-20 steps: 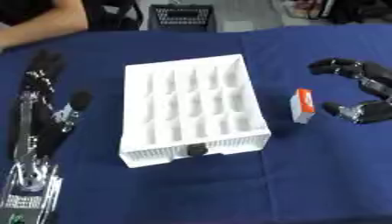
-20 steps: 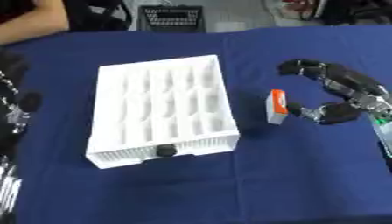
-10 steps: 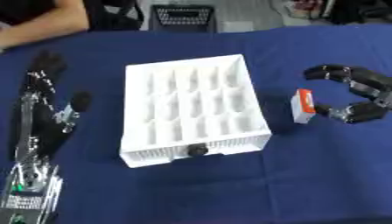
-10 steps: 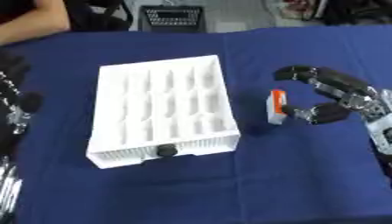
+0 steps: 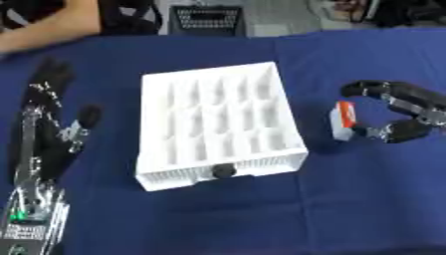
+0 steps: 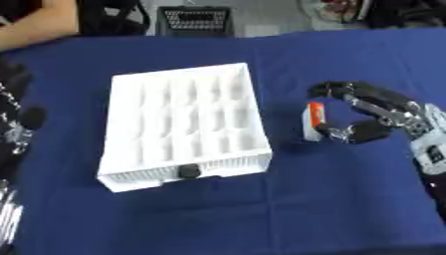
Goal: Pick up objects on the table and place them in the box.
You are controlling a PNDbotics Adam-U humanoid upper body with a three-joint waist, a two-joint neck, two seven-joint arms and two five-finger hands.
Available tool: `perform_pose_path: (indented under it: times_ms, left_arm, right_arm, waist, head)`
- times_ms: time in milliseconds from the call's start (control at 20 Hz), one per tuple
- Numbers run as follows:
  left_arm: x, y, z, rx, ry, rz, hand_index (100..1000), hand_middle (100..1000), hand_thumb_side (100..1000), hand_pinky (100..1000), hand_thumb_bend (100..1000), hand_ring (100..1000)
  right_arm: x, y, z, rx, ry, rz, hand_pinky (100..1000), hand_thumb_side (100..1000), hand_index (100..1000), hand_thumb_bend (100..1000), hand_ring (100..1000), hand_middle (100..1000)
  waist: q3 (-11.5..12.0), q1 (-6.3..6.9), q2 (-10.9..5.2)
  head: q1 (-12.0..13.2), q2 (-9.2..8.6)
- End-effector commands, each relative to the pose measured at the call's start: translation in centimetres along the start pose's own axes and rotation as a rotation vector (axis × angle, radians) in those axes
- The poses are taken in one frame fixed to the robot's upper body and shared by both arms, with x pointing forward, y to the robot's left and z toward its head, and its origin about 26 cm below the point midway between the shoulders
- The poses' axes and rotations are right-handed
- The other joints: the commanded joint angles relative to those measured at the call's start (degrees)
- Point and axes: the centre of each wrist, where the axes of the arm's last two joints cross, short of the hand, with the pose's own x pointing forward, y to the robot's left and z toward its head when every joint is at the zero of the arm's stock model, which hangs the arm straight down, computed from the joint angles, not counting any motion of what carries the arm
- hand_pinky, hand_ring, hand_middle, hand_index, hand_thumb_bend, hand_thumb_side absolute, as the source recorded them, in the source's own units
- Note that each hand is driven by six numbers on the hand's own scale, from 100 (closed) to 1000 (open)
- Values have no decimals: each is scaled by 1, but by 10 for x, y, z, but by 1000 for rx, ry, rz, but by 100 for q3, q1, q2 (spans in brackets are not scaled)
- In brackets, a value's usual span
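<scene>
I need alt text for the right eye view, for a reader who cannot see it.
The robot's right hand, fingers curved, reaches for a small orange-and-white object on a blue table, right of a white compartmented box. The left hand rests at the left edge.

Blue-draped table [image 5: 261, 209]; perhaps a black basket [image 5: 207, 19] behind.

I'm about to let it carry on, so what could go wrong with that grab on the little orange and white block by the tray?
The right hand is just reaching, fingers open, for the small orange and white block, which stands upright on the blue cloth; a nudge could tip it over. The white box has narrow compartments, so the block might catch on a divider. The left hand lies open, away from the box, so it cannot steady it.
</scene>
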Motion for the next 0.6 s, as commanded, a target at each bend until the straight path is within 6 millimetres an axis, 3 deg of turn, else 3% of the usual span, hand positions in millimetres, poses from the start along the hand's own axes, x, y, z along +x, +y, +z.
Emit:
perform_pose_path:
  times_ms: [50, 600]
  left_arm:
    - [4, -1, -3, -5, -21, 6, 1000, 885, 650, 1000, 993, 915]
    - [4, 0, -3, -7, -21, 6, 1000, 885, 650, 1000, 995, 915]
  right_arm:
    - [-3, -12, 1, 19, -14, 44, 846, 807, 936, 370, 896, 911]
    - [-7, -9, 5, 58, -6, 71, 847, 811, 949, 389, 898, 912]
  waist:
    - [5, -7, -88]
    - [1, -9, -89]
  head:
    - [-50, -66]
    - [-40, -69]
